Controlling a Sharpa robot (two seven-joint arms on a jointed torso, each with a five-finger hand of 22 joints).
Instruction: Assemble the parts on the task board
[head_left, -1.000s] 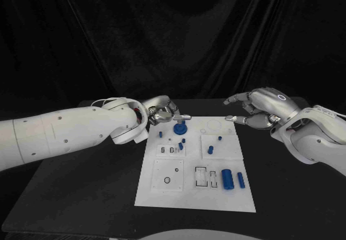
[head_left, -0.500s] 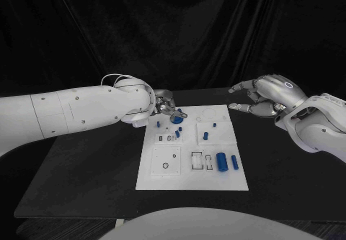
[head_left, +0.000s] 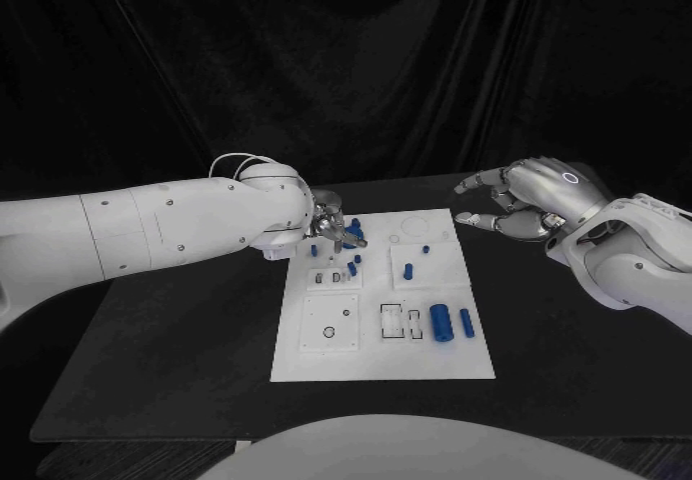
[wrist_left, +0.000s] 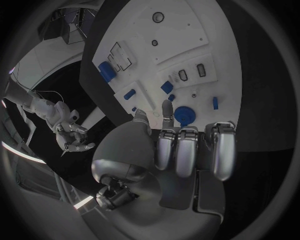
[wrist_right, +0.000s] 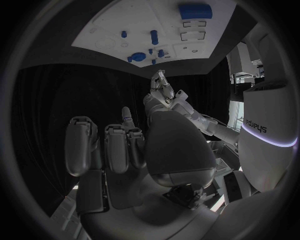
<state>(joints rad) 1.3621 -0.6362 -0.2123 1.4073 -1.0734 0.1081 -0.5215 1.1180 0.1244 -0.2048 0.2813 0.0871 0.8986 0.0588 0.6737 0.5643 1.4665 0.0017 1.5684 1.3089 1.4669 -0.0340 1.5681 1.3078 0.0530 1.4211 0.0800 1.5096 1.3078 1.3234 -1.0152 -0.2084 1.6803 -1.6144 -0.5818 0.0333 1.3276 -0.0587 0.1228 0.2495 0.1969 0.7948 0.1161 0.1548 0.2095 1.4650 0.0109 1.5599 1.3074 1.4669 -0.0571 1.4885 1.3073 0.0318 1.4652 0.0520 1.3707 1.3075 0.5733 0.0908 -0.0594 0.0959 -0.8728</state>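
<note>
1. Black table before a dark draped curtain; the white task board lies flat at the table's middle, its long side running away from the robot.
2. Left hand, at the board's far left corner. Fingers reach down toward a round blue part near that corner. In the left wrist view one fingertip lies just beside the round blue part; whether the hand actually has hold of it cannot be told.
3. Right hand, raised off the board's far right corner, apart from the board. Its fingers are loosely curled and spread, with nothing between them; the right wrist view shows the same hand bare of any part.
4. Small blue pegs: one near the board's far left edge, two close together just nearer than the round part, one longer peg on the right-hand far panel, and a tiny one beyond it.
5. Large blue cylinder, lying on its side in the board's near right area, with a slimmer blue cylinder just beside it, toward the board's right edge.
6. Empty recesses: rectangular slots beside the large cylinder, and a small round hole in the near left panel.
</note>
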